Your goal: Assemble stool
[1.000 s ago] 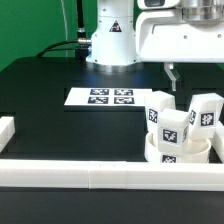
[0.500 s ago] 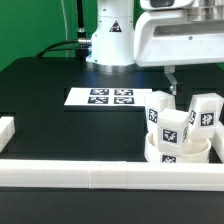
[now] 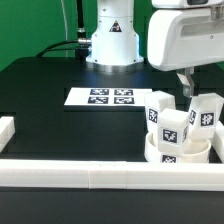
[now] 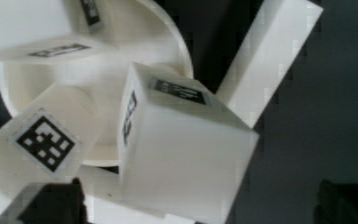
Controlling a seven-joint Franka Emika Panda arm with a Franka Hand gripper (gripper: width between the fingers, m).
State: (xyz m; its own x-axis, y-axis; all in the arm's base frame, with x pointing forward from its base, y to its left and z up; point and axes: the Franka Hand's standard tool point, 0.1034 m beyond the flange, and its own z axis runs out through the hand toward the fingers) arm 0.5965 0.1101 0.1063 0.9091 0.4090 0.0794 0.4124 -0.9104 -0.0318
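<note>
The stool's round white seat [image 3: 150, 151] lies flat near the front rail, at the exterior view's right. Three white block legs with marker tags stand on it: one at the left [image 3: 158, 112], one in front [image 3: 172, 133], one at the right [image 3: 206, 112]. My gripper [image 3: 186, 84] hangs above and just behind the legs, open and empty. In the wrist view a tagged leg [image 4: 185, 140] fills the middle, with another leg [image 4: 274, 55] beside it. The gripper's [image 4: 197, 205] dark fingertips [image 4: 43, 205] show at the frame's edge, wide apart.
The marker board [image 3: 108, 97] lies flat in the middle of the black table. A long white rail [image 3: 100, 177] runs along the front edge, and a short one [image 3: 6, 129] sits at the exterior view's left. The robot base [image 3: 110, 40] stands behind.
My gripper has mostly turned in place, staying by the right leg. The stool parts have not moved.
</note>
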